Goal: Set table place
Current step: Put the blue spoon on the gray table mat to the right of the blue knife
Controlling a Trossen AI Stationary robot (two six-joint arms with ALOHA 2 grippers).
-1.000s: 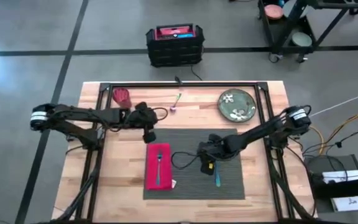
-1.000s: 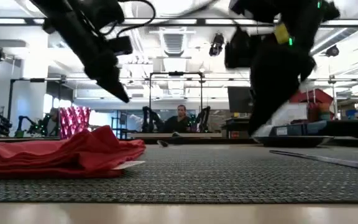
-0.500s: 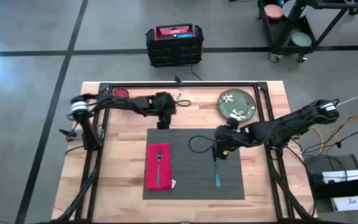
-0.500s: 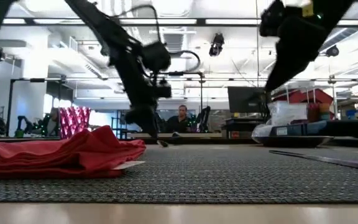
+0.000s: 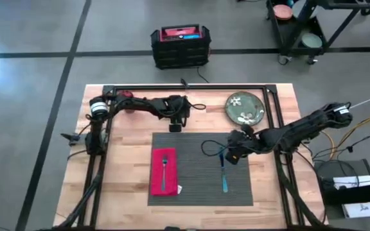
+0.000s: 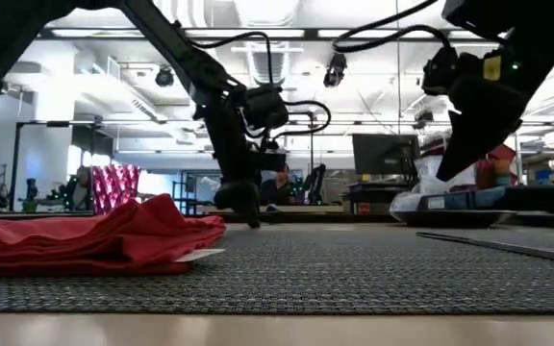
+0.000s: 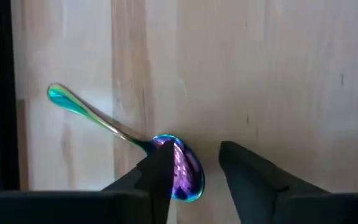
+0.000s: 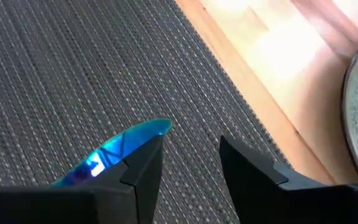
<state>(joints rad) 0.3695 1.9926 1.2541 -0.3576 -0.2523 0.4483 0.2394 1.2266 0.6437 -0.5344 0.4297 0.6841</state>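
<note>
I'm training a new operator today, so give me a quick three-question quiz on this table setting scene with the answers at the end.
1. True or false: the fork lies on the red napkin.
2. Which hand hovers over the iridescent spoon on bare wood: A left hand, B right hand?
3. Fill in: the blue knife lies on the dark grey ____.

Key: 1 true; 2 A; 3 placemat. The green plate sits off the mat, on the wood.

Iridescent spoon [image 7: 178, 167] (bowl between fingers [image 7: 157, 177])
</note>
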